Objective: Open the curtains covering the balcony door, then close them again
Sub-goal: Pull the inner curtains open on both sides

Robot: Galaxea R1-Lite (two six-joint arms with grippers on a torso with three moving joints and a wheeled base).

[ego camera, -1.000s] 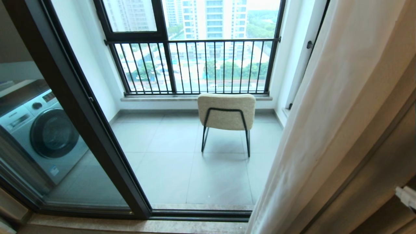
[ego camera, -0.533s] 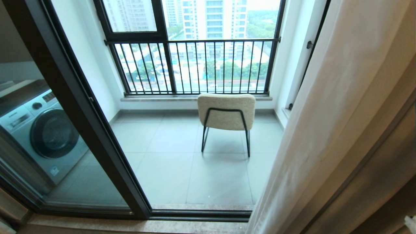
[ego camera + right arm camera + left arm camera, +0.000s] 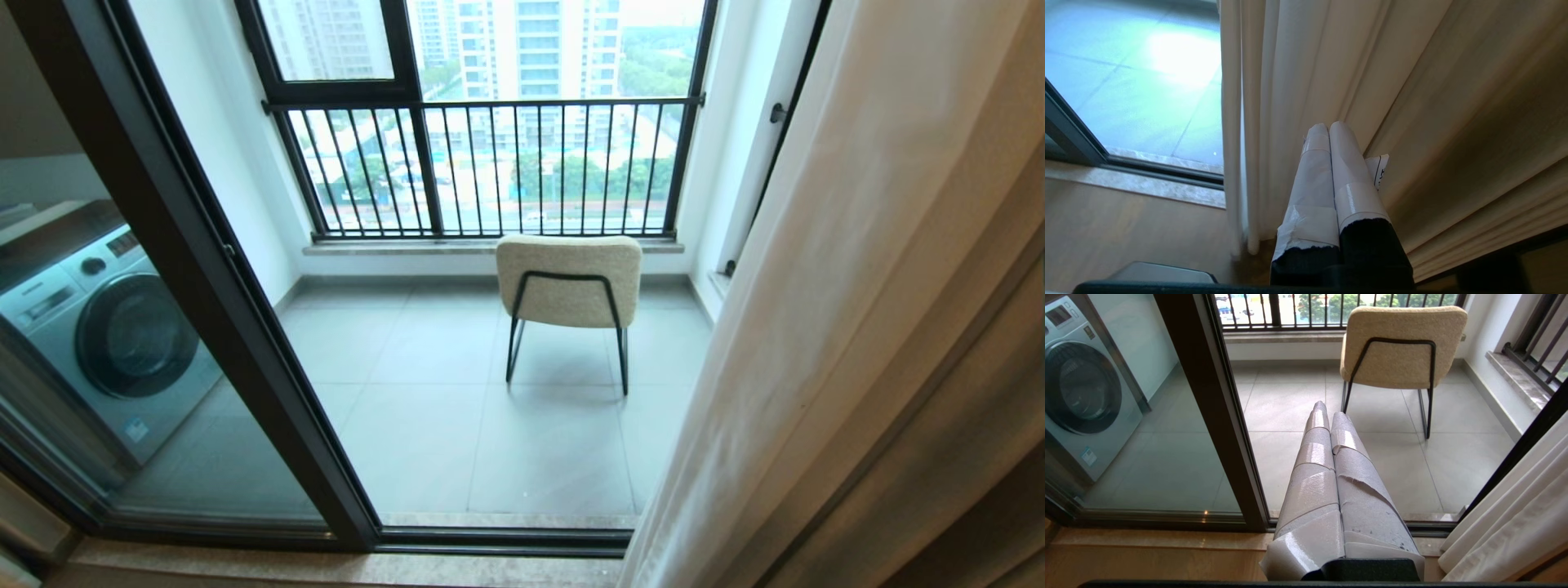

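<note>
White curtains (image 3: 784, 343) bunched right | balcony door (image 3: 204, 269) uncovered | one chair (image 3: 569, 282) | two tools — left tool (image 3: 1327, 412), right tool (image 3: 1325, 128) — both together, empty

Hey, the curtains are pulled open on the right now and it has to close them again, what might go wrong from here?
1. The right tool is shut with no fabric in it, so it must regrasp; the sheer curtains could slip from its taped fingers.
2. The thicker beige drape hangs right beside the sheer panel, so it may grab that instead.
3. The left tool sits shut, aimed toward the chair, too far to help.
</note>
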